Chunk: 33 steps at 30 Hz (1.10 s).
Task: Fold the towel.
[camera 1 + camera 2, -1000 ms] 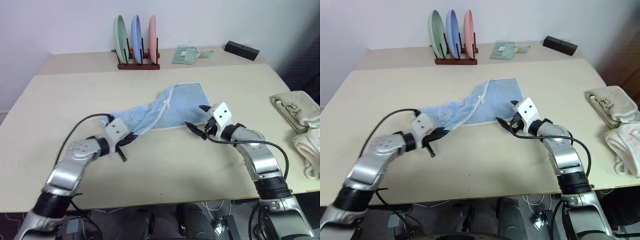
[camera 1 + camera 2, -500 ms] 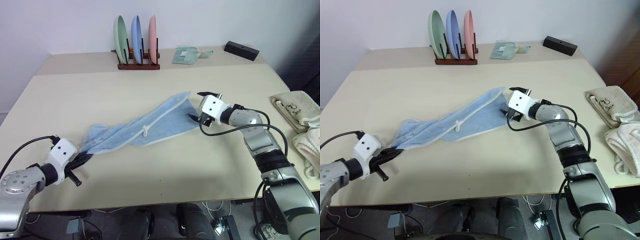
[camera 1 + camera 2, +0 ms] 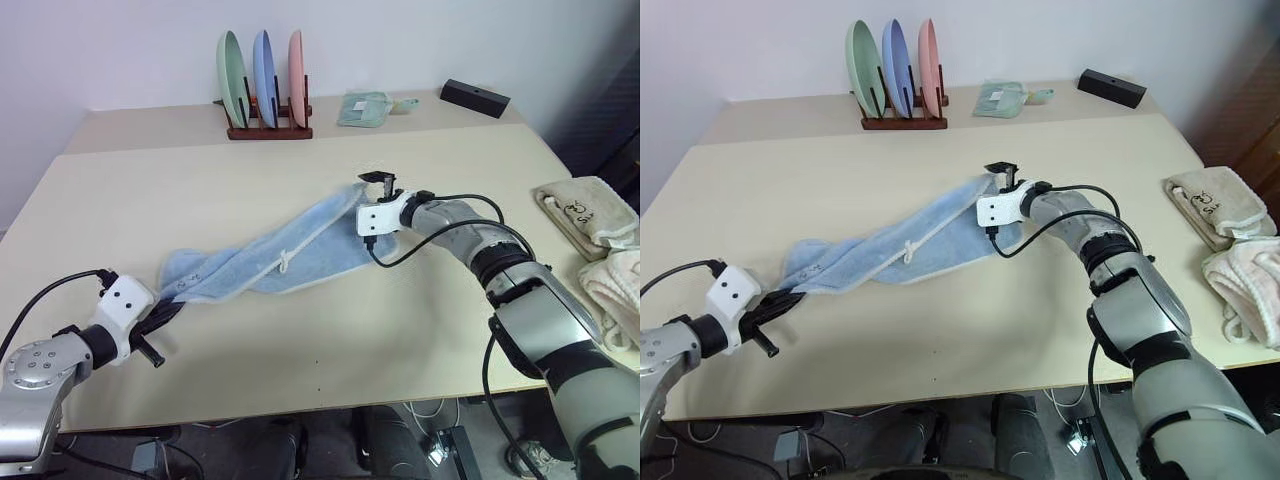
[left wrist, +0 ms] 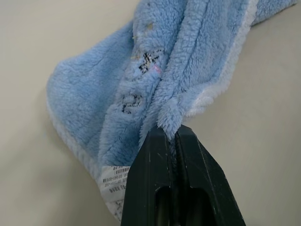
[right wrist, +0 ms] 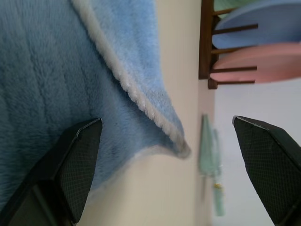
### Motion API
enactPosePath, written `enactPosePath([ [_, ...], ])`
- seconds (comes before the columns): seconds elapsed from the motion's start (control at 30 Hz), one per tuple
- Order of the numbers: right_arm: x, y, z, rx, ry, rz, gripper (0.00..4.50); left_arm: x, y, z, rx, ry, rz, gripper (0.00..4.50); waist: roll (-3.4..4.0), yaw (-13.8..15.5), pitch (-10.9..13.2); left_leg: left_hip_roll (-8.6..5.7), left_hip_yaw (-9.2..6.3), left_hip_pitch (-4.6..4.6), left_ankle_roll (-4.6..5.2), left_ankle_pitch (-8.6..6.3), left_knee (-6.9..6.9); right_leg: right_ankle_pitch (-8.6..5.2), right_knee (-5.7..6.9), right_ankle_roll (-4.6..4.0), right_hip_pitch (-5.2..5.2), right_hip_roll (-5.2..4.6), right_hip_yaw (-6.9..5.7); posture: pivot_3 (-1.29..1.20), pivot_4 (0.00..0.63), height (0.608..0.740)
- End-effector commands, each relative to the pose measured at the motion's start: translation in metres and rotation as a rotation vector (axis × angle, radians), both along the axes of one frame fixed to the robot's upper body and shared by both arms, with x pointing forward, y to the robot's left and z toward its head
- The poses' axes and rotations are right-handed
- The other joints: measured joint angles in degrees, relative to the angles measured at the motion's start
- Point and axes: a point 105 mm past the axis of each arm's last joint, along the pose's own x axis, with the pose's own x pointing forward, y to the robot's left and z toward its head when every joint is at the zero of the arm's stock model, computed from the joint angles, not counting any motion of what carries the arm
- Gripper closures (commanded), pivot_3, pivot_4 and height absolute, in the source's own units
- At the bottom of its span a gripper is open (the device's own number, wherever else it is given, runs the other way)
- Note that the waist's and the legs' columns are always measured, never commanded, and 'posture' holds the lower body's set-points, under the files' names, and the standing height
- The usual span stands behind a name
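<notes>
The light blue towel lies stretched in a long twisted band across the middle of the table. My left gripper is shut on the towel's near-left corner, low by the table's front left; the wrist view shows the cloth pinched between the black fingers. My right gripper is open at the towel's far right corner, turned on its side. That corner sits between its two fingers, one low by the cloth and one high, with nothing gripped.
A wooden rack with three upright plates stands at the back. A pale green folded cloth and a black box lie beside it. Beige towels are piled at the right edge. Bare table lies in front of the towel.
My left gripper pulled its towel corner left and toward the front edge, drawing the towel out long. My right gripper rolled onto its side and moved forward to the far right corner.
</notes>
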Motion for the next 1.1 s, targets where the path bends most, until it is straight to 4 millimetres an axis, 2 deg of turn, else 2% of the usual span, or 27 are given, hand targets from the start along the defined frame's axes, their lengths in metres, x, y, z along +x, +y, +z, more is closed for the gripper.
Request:
enactPosePath([
  [0.03, 0.009, 0.009, 0.019, -0.031, -0.098, -0.011, 0.00, -0.003, -0.005, 0.004, -0.004, -0.015, -0.018, 4.43, 0.00, 0.0, 0.0, 0.00, 0.00, 0.01, 0.00, 0.00, 0.00, 0.00, 0.01, 0.00, 0.00, 0.01, 0.01, 0.00, 0.150, 0.740],
  [0.13, 0.012, 0.013, 0.018, -0.076, -0.115, -0.018, 0.00, -0.006, -0.006, 0.001, -0.003, -0.006, -0.018, 4.43, 0.01, -0.1, 0.0, 0.01, 0.01, 0.00, 0.00, 0.00, -0.01, 0.00, 0.04, 0.00, -0.03, 0.02, 0.04, 0.00, 0.150, 0.740],
  [0.2, 0.013, 0.013, 0.017, -0.101, -0.115, -0.023, 0.52, -0.009, -0.007, -0.001, -0.007, 0.003, -0.014, 4.50, 0.01, -0.1, 0.0, 0.01, 0.03, 0.00, 0.00, 0.00, -0.01, 0.00, 0.03, 0.00, -0.04, 0.03, 0.05, 0.00, 0.150, 0.740],
  [0.33, 0.014, 0.012, 0.015, -0.122, -0.123, -0.036, 2.24, -0.013, -0.008, -0.002, -0.010, 0.008, -0.016, 4.50, 0.02, -0.1, 0.0, 0.01, 0.04, 0.01, -0.01, 0.00, -0.01, 0.00, 0.04, 0.00, -0.03, 0.04, 0.06, 0.00, 0.150, 0.740],
  [0.47, 0.015, 0.013, 0.016, -0.109, -0.133, -0.050, 4.43, -0.020, -0.009, -0.005, -0.017, 0.016, -0.004, 4.50, 0.03, -0.2, 0.0, 0.01, 0.04, 0.01, -0.01, 0.00, -0.02, 0.00, 0.04, 0.00, -0.04, 0.04, 0.07, 0.00, 0.150, 0.740],
  [0.7, 0.015, 0.013, 0.019, -0.081, -0.154, -0.051, 4.47, -0.021, -0.012, -0.005, -0.020, 0.007, 0.000, 4.50, 0.03, -0.2, 0.0, 0.04, 0.06, 0.02, -0.01, -0.01, -0.03, 0.00, 0.04, -0.01, -0.05, 0.07, 0.09, 0.00, 0.150, 0.740],
  [0.9, 0.013, -0.005, 0.029, -0.042, -0.172, -0.043, 4.47, -0.009, -0.006, 0.011, 0.003, -0.087, 0.029, 4.50, 0.03, 0.1, 0.0, 0.03, 0.06, 0.00, -0.01, -0.01, -0.02, 0.00, 0.03, -0.01, -0.04, 0.06, 0.09, 0.00, 0.150, 0.740],
  [0.97, 0.010, -0.019, 0.042, 0.013, -0.192, -0.038, 4.47, 0.008, 0.001, 0.030, -0.011, -0.188, 0.087, 4.50, 0.03, 0.2, 0.0, 0.03, 0.07, 0.02, -0.01, -0.01, -0.02, 0.00, 0.02, -0.01, -0.01, 0.06, 0.09, 0.00, 0.150, 0.740],
  [1.03, 0.005, -0.041, 0.064, 0.084, -0.231, -0.045, 4.47, 0.037, 0.012, 0.062, -0.042, -0.332, 0.167, 4.50, 0.03, 1.0, 0.1, 0.03, 0.01, 0.00, -0.02, -0.01, 0.00, 0.00, 0.02, -0.01, 0.00, 0.04, 0.03, 0.00, 0.150, 0.740],
  [1.1, 0.002, -0.053, 0.081, 0.111, -0.266, -0.060, 4.47, 0.062, 0.018, 0.087, -0.062, -0.426, 0.206, 4.50, 0.02, 1.3, 0.1, 0.03, -0.10, -0.07, -0.07, 0.02, 0.12, 0.06, -0.01, -0.07, 0.02, 0.05, -0.11, 0.00, 0.150, 0.740],
])
